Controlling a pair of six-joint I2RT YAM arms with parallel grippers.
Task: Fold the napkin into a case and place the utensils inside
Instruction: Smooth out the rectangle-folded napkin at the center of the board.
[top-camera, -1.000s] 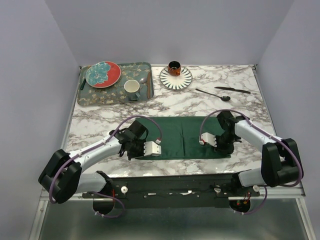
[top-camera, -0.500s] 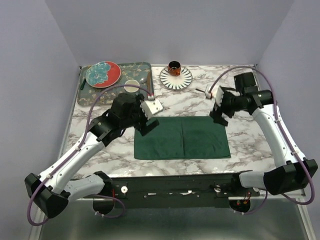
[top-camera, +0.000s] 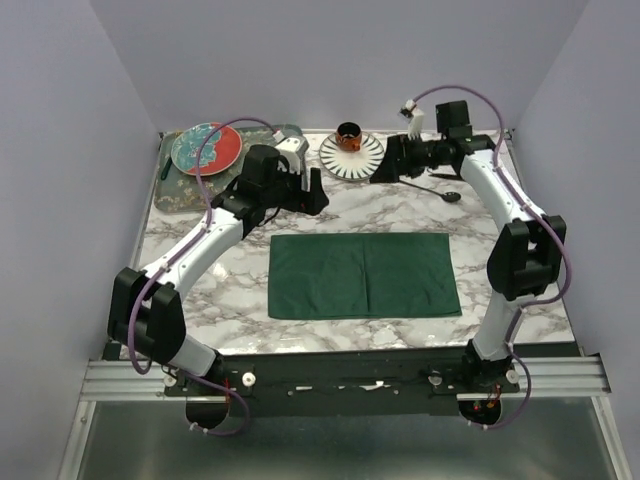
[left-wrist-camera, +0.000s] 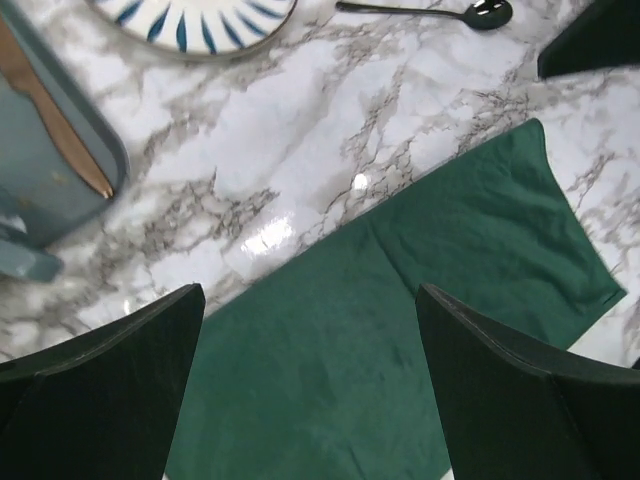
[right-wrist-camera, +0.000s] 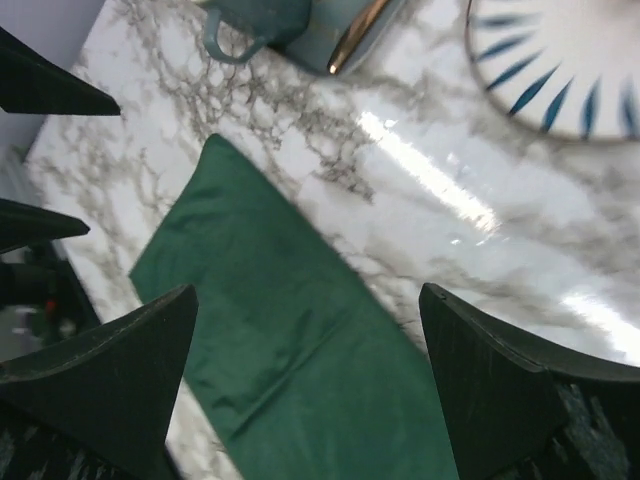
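Note:
The dark green napkin (top-camera: 365, 275) lies flat mid-table as a wide rectangle with a crease down its middle, and nothing rests on it. It also fills the lower part of the left wrist view (left-wrist-camera: 400, 330) and the right wrist view (right-wrist-camera: 290, 350). Two slim black utensils (top-camera: 445, 194) (left-wrist-camera: 420, 11), a spoon and a knife, lie at the back right; my right arm partly hides the knife. My left gripper (top-camera: 312, 191) (left-wrist-camera: 310, 295) hangs open and empty behind the napkin's far left edge. My right gripper (top-camera: 383, 169) (right-wrist-camera: 308, 292) is open and empty beside the striped plate.
A grey-green tray (top-camera: 180, 195) at the back left carries a red and teal plate (top-camera: 206, 148), a teal mug (right-wrist-camera: 250, 22) and a copper utensil (left-wrist-camera: 55, 125). A white blue-striped plate (top-camera: 352, 158) holds an orange cup (top-camera: 348, 135).
Both grippers opened, rose from the napkin's near corners and swung to the back of the table. The napkin lies as before.

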